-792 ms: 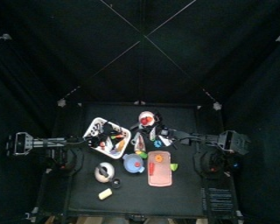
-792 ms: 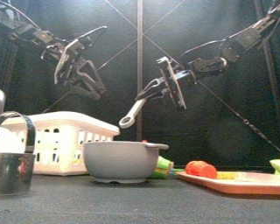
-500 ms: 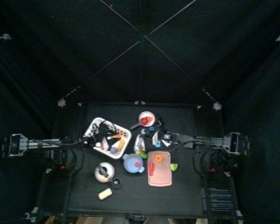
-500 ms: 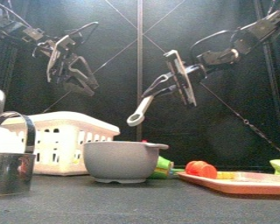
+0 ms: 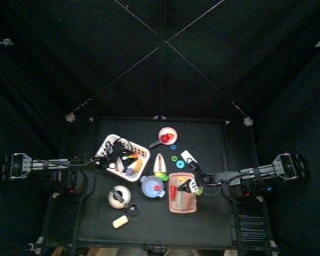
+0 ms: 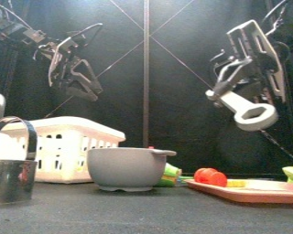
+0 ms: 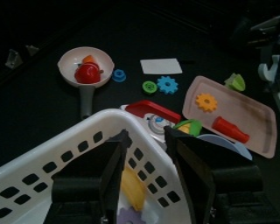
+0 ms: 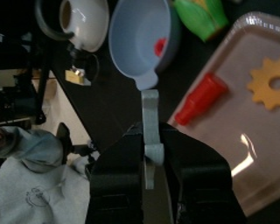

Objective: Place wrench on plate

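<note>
My right gripper (image 6: 244, 75) is shut on the wrench (image 6: 241, 104), a slender grey tool with a ring end that hangs down and forward. It holds the wrench in the air above the salmon-pink plate (image 6: 253, 189). In the right wrist view the wrench (image 8: 150, 118) sticks out between the jaws, toward the grey-blue bowl. In the top view the right gripper (image 5: 210, 181) is at the plate's (image 5: 182, 193) right side. My left gripper (image 6: 73, 69) is open and empty above the white basket (image 6: 63, 146).
A grey-blue bowl (image 6: 128, 167) stands left of the plate. A red tomato (image 6: 211, 175) lies in a frying pan, and a yellow gear (image 8: 271, 83) and a red piece (image 8: 199, 98) lie on the plate. A metal cup (image 6: 8, 174) is at front left.
My right arm has moved toward the front with the wrench, from near the frying pan to above the pink plate. The left arm has hardly moved.
</note>
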